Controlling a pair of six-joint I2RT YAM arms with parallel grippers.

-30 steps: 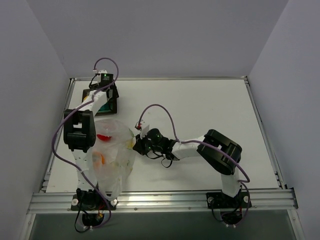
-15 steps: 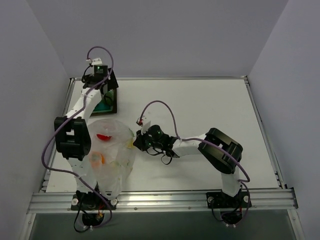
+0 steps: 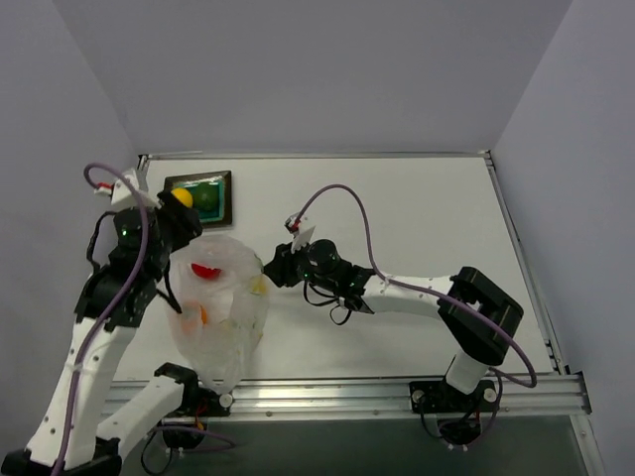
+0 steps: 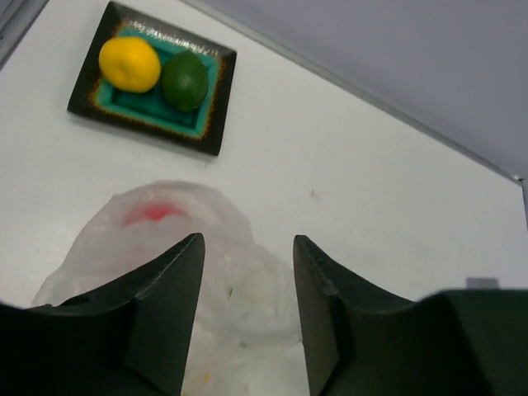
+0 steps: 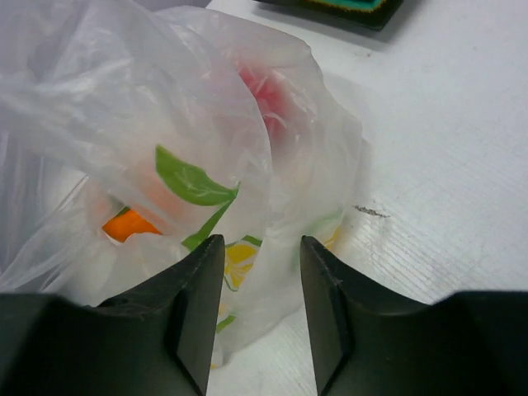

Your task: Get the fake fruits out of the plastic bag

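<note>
The yellow fruit (image 4: 129, 63) and the dark green fruit (image 4: 184, 80) lie side by side in the dark-framed tray (image 4: 140, 130). The clear plastic bag (image 3: 226, 307) lies crumpled near the left arm. The red fruit (image 3: 205, 270) and the orange fruit (image 3: 195, 315) show through it. My left gripper (image 4: 247, 239) is open and empty, held high above the bag's far part (image 4: 140, 239). My right gripper (image 5: 261, 241) is open at the bag's right edge, with nothing between the jaws. In the right wrist view the red fruit (image 5: 264, 95) and orange fruit (image 5: 128, 224) sit inside the bag.
The tray (image 3: 220, 208) stands at the table's far left corner, just beyond the bag. The raised left arm (image 3: 124, 268) hangs over the table's left side. White walls enclose the table on three sides.
My left arm has pulled back from the tray and risen high. The yellow fruit now shows in the tray. My right gripper stays at the bag's right edge.
</note>
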